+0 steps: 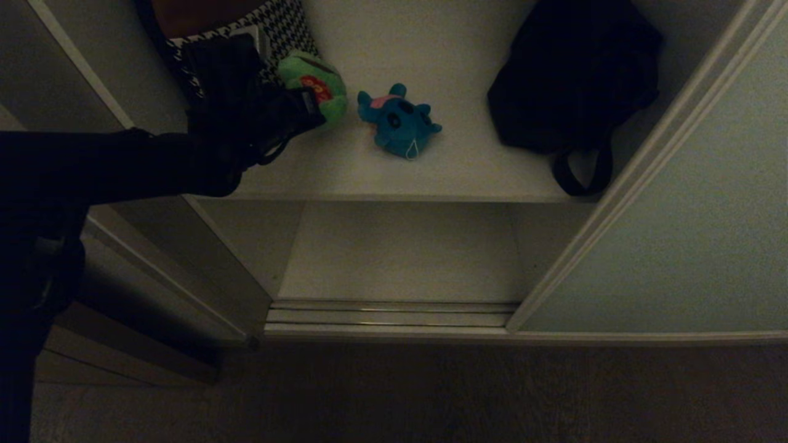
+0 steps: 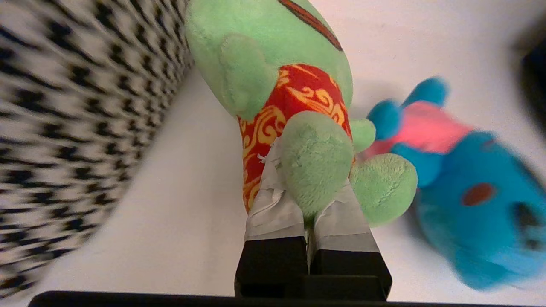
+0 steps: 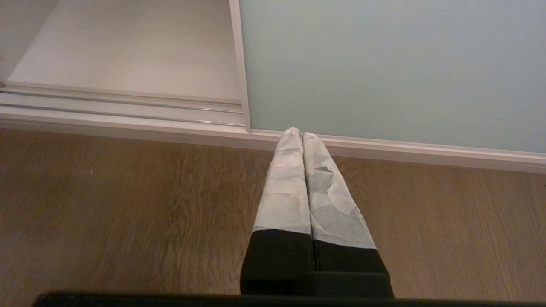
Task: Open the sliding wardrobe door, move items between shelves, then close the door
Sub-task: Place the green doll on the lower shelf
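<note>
— Where is your left hand (image 2: 313,200) now?
— It is on the upper shelf (image 1: 431,178), pinched closed on a foot of the green plush toy (image 2: 273,81). The blue plush toy (image 1: 400,123) lies just beside it.
— And the right hand (image 3: 298,134)?
— Closed, empty, above the floor (image 3: 128,213) near the sliding door (image 3: 384,64).

Green plush (image 2: 273,55), teal toy (image 2: 482,213), houndstooth bag (image 2: 76,106).

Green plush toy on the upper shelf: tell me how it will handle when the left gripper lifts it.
The green plush toy looks soft and light. The left gripper is shut on one stubby foot only, so the body will probably dangle and swing. The fuzzy fabric should resist slipping, though it may brush the blue plush toy beside it.
</note>
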You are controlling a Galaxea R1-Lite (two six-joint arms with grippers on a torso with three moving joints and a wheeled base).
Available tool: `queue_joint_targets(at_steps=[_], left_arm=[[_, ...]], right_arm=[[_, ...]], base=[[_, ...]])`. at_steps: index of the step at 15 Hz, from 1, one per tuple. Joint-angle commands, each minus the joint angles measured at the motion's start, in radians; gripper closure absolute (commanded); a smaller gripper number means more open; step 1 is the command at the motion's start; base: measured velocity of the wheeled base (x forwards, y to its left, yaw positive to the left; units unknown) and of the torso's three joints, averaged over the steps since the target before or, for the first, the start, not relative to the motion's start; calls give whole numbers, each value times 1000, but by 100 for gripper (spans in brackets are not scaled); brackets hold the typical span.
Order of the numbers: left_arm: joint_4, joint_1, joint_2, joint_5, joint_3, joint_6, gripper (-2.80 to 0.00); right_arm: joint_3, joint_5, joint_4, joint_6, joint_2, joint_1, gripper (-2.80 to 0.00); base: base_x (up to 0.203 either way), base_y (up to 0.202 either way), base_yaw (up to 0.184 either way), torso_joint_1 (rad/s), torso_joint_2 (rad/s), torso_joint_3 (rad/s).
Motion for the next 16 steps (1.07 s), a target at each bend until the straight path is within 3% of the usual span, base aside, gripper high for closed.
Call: queue_joint_targets(at_steps=[1,4,7,12,16], left_arm=[[3,-1,-121,1,65,0,0],[82,-12,-328,-3,225,-1,0],[241,-37,-577,-10,418,-12,0],[590,-97,-967,-26,795,-84,0],[768,-107,-1094,-103,1096,-162,0]], right_arm=[[0,1,0,0,-2,0,0],[0,1,0,0,-2,0,0],[0,1,0,0,-1,0,0],[0,1,0,0,-2,0,0],[0,1,0,0,-2,0,0]], base=[[0,0,0,0,0,0],[0,0,0,0,0,0],[0,0,0,0,0,0],[0,0,0,0,0,0],[0,0,0,0,0,0]])
